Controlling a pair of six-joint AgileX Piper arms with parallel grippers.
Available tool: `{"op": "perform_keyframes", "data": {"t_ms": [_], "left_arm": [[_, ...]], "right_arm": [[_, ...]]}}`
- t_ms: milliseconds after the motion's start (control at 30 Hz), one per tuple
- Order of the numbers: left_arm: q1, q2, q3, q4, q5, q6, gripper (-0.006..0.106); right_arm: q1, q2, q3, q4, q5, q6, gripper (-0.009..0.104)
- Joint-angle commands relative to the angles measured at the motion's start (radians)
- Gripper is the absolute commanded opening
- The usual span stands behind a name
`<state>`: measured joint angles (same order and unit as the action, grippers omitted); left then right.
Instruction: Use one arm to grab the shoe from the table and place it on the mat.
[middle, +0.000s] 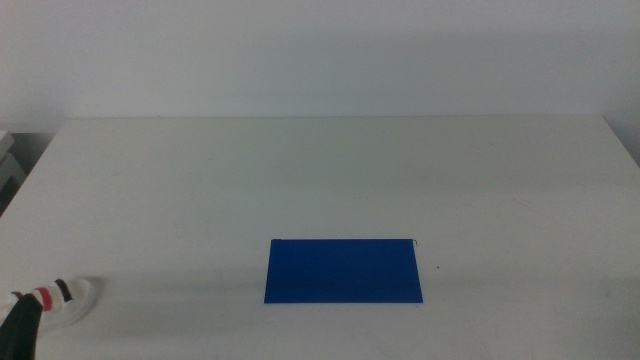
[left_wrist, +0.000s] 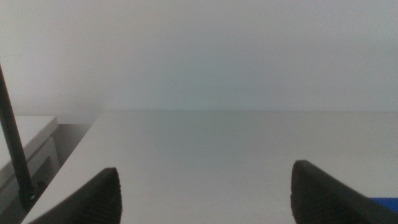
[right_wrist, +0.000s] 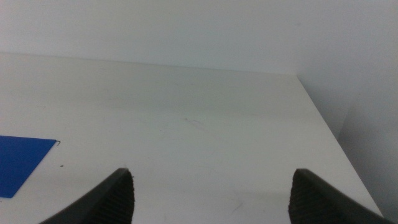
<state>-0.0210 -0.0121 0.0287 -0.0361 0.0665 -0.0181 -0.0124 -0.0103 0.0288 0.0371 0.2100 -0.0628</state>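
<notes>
Shoe (middle: 62, 300) sits at the near left corner of the tabletop (middle: 330, 170) in the middle view, partly cut by the picture's lower left; white sole visible, with red and black straps across the top. A dark part of the left arm (middle: 22, 328) overlaps the shoe's near side at the picture's bottom edge; whether it touches the shoe cannot be told.

Mat (middle: 343, 270), solid deep blue, lies flat near the centre of the tabletop, toward the near edge, well apart from the shoe. Nothing rests on it. Small dark speck on the tabletop just beside the mat's right side.

Left gripper (left_wrist: 205, 193): jaws spread wide, bare tabletop between them, nothing held. A sliver of the blue mat shows beside one jaw in the left wrist view.

Right gripper (right_wrist: 211, 199): jaws spread wide, nothing between them but tabletop. Mat corner visible off to one side in the right wrist view, clear of the jaws. Right arm not seen in the middle view.
</notes>
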Motion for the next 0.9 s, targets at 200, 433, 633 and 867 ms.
{"op": "perform_keyframes", "data": {"t_ms": [200, 433, 633, 867], "left_arm": [[-0.002, 0.123, -0.163, -0.016, -0.066, -0.011, 0.094], [-0.002, 0.314, -0.385, -0.015, 0.081, -0.011, 0.094], [-0.002, 0.471, -0.6, -0.001, 0.342, -0.011, 0.094], [-0.002, 0.63, -0.786, 0.016, 0.641, -0.011, 0.094]], "right_arm": [[0.001, -0.026, 0.005, -0.009, -0.076, -0.008, 0.064], [0.001, -0.026, 0.005, -0.009, -0.076, -0.008, 0.064], [0.001, -0.026, 0.005, -0.009, -0.076, -0.008, 0.064], [0.001, -0.026, 0.005, -0.009, -0.076, -0.008, 0.064]]}}
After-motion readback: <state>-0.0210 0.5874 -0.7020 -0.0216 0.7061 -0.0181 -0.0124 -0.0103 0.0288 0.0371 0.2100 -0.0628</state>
